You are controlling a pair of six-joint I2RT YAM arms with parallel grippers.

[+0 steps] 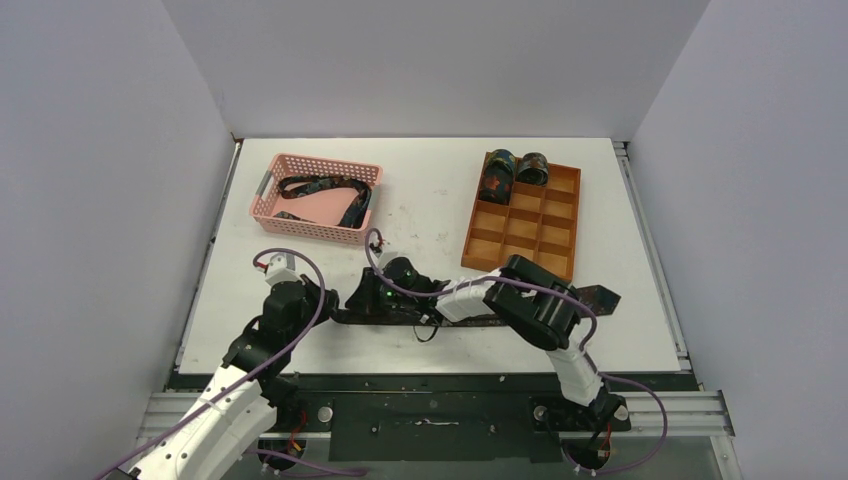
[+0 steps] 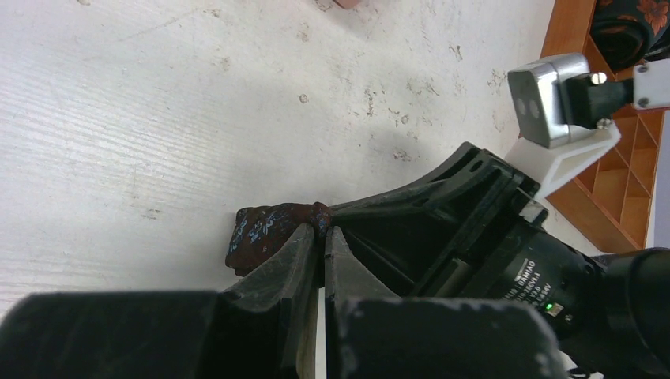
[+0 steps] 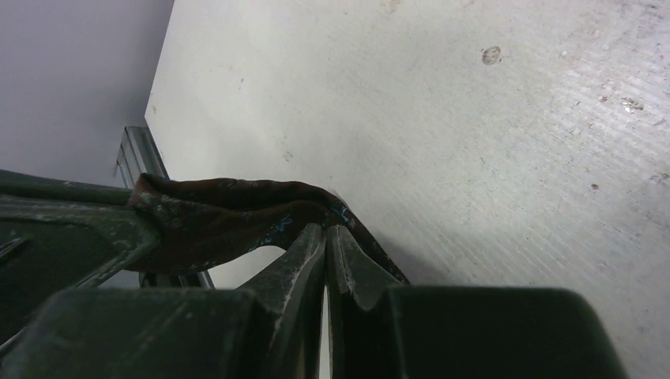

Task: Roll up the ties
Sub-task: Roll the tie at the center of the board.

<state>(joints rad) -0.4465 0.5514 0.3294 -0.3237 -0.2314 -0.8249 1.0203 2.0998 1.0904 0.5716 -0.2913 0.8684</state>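
The left gripper (image 2: 322,234) is being held closed, its two fingers pressed together, and the end of a dark patterned tie (image 2: 267,235) is being pinched at the very tips. In the left wrist view, the short speckled end of this tie is being shown just to the left of the fingertips, held up above the white table (image 2: 158,118). The right gripper (image 3: 325,233) is being held closed as well, and a fold of the same tie is being clamped at its tips. From there the fabric is being carried in a low arch towards the left gripper, which is standing just beside it. The two grippers are being held with their tips close together, and only this short piece of fabric is being stretched between them. Behind the right gripper, the rest of the tie is being supported flat by the table. It is being covered in part by the right arm, and its wide end is being shown past the elbow. Well beyond the right gripper, two rolled ties (image 1: 499,172) are being held in the far row of compartments of a wooden tray (image 1: 540,235). Well beyond the left gripper, loose ties (image 1: 320,188) are being held in a pink basket (image 1: 275,205)
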